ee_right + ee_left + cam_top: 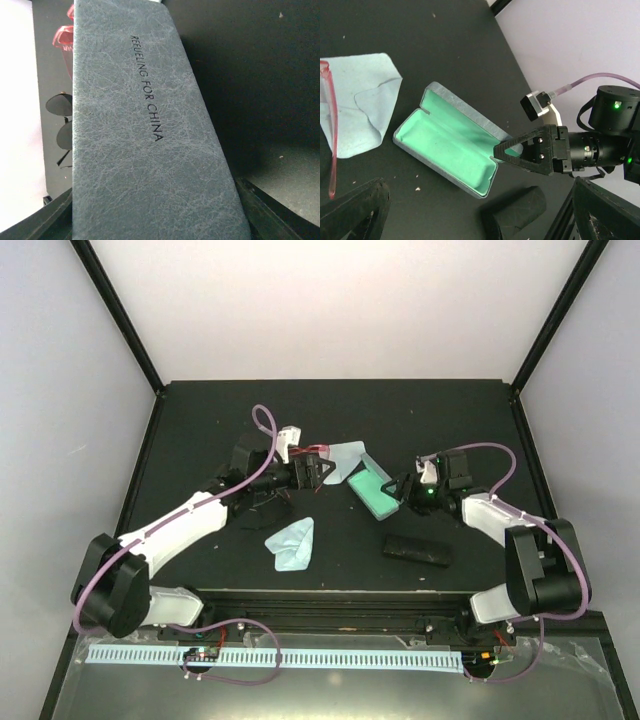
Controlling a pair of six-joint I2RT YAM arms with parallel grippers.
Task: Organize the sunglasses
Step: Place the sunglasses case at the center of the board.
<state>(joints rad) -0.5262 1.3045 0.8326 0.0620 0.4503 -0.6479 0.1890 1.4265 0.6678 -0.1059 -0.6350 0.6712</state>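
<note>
The red sunglasses [331, 125] lie at the far left of the left wrist view, one thin arm across a light blue cloth [360, 100]. In the top view they [314, 451] show at my left gripper's [318, 472] tip. The left gripper's fingers [355, 210] stand wide apart with nothing between them. The black sunglasses [63, 120] show as two dark round lenses beside the case lid, and in the top view [268, 504] lie by the left arm. The pale blue case [450, 145] lies open, green inside. My right gripper [400, 487] straddles its raised lid [150, 150] at one end.
A shut black case [418, 550] lies at the front right; it also shows in the left wrist view [520, 212]. A second light blue cloth [295, 543] lies at the front centre. The first cloth [347, 453] lies behind the open case. White walls edge the table.
</note>
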